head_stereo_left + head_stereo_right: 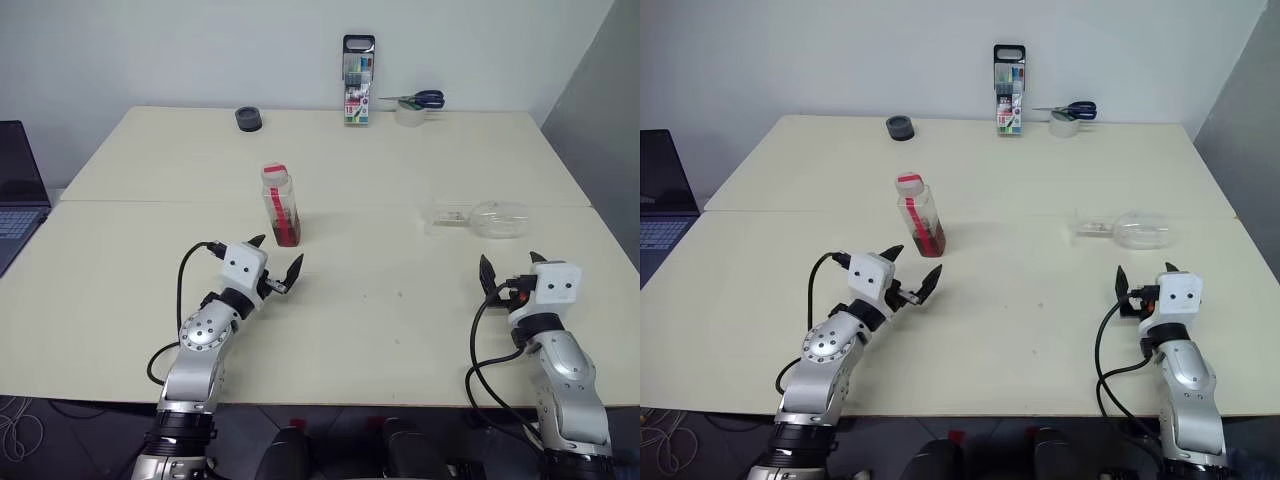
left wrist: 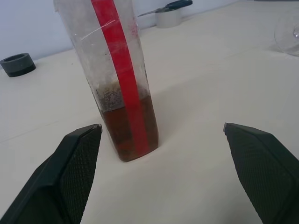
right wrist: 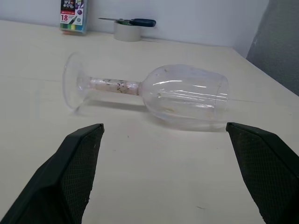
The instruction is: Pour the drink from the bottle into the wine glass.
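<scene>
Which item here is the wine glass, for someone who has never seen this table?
Start at the cream table, then look just ahead of the right tool, which is open. The wine glass lies there on its side, clear and stemmed, unlike the upright red-striped bottle further left.

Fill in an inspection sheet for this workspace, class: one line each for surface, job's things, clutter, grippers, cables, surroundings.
Surface: cream table, seam across the middle.
Job's things: bottle upright, capped, drink low inside; wine glass lying on its side, empty.
Clutter: marker pack, scissors on tape roll, dark ring, all at the far edge.
Grippers: left gripper open, before the bottle; right gripper open, before the glass.
Cables: black cable looped at each wrist.
Surroundings: laptop left; pale wall.
</scene>
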